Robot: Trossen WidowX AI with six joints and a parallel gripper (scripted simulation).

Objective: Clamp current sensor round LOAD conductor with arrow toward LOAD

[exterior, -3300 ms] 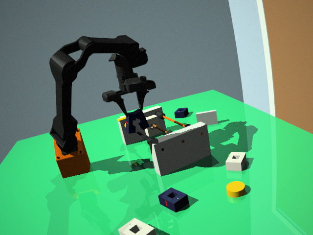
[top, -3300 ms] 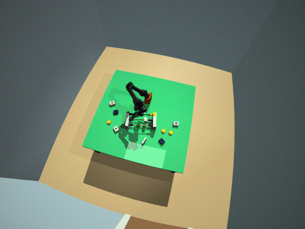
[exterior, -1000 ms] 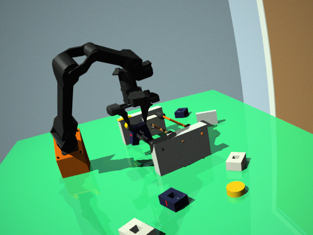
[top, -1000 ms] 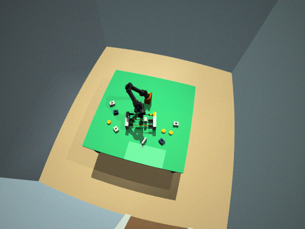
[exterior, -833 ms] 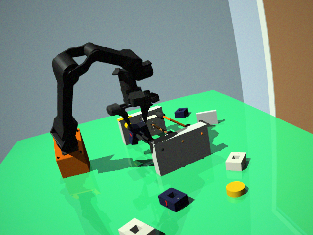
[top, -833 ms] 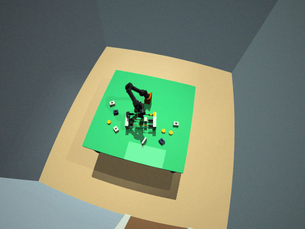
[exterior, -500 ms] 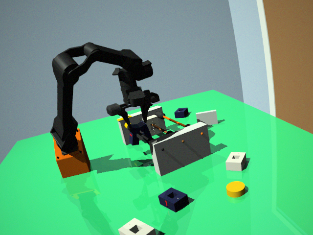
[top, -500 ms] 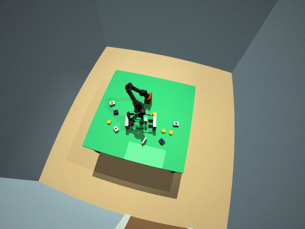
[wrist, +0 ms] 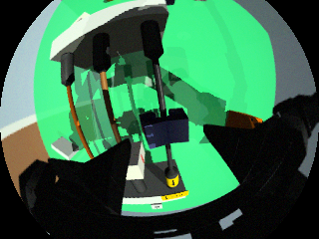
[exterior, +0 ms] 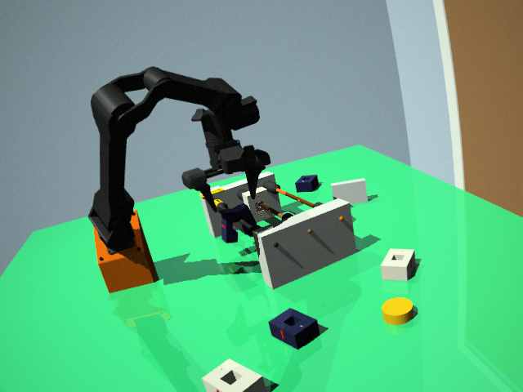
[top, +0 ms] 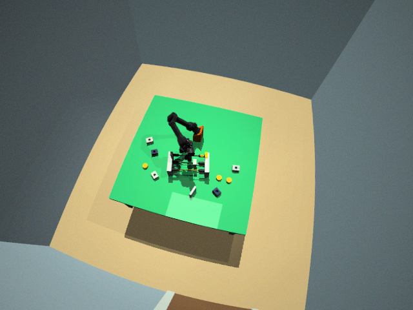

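Now gripper (exterior: 230,197) hanging fully open, holding nothing; sensor (exterior: 231,222) hanging still open on conductor (wrist: 161,96), fingers (exterior: 252,182) straddling it.

Walls: I see plain grey-blue walls (top: 83,50) meeting in corners around the room.
Floor: tan floor (top: 277,166), with a darker shadow below the table.
Table: a glossy green table top (top: 230,140), with a paler green patch (top: 195,209) near one edge.
Door: a brown panel (exterior: 485,92) with a pale frame (exterior: 447,84).
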